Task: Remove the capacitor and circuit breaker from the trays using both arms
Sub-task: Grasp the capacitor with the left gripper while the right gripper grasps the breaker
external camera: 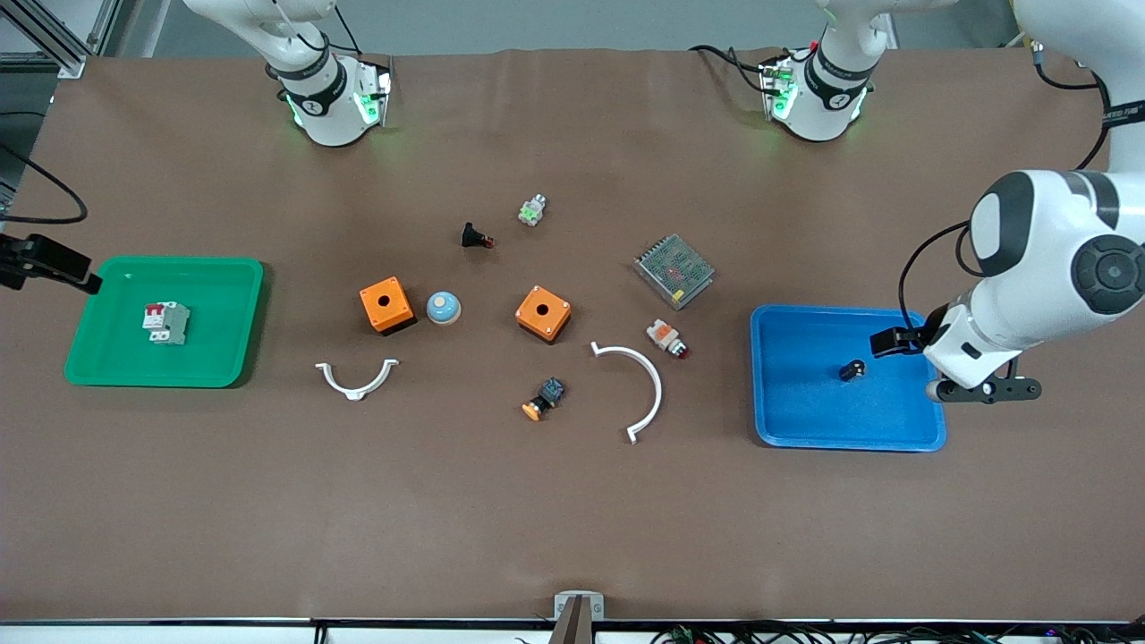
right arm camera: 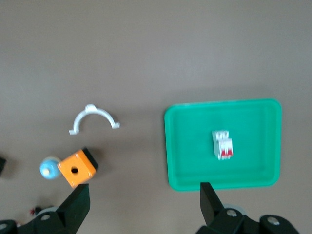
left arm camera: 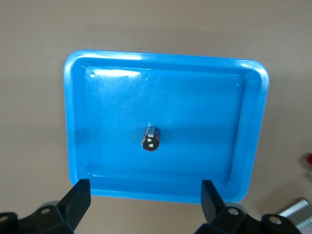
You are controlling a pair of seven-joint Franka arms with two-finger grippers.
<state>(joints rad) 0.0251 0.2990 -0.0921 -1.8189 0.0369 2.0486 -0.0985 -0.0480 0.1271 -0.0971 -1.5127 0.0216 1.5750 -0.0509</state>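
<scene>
Left wrist view shows the left gripper [left arm camera: 144, 204] with its fingers spread wide and empty, held above the rim of the blue tray [left arm camera: 78, 122]. The capacitor [left arm camera: 150, 138] lies on its side near the middle of that tray, well apart from every wall. It is probably light, rigid and prone to rolling; grip across the cylindrical body, not the ends.

Right wrist view shows the right gripper [right arm camera: 144, 204], likewise spread and empty, above the table just off the edge of the green tray [right arm camera: 175, 146]. The circuit breaker [right arm camera: 223, 145] lies flat near the tray centre. It is a stiff block, likely heavier than the capacitor; close on its two long flat sides, clear of the red toggle.

Both raised rims call for a vertical lift before any sideways travel. Bare table surrounds each tray. The white clamp [right arm camera: 93, 118] and orange box [right arm camera: 77, 167] lie near the green tray, toward the table middle.
</scene>
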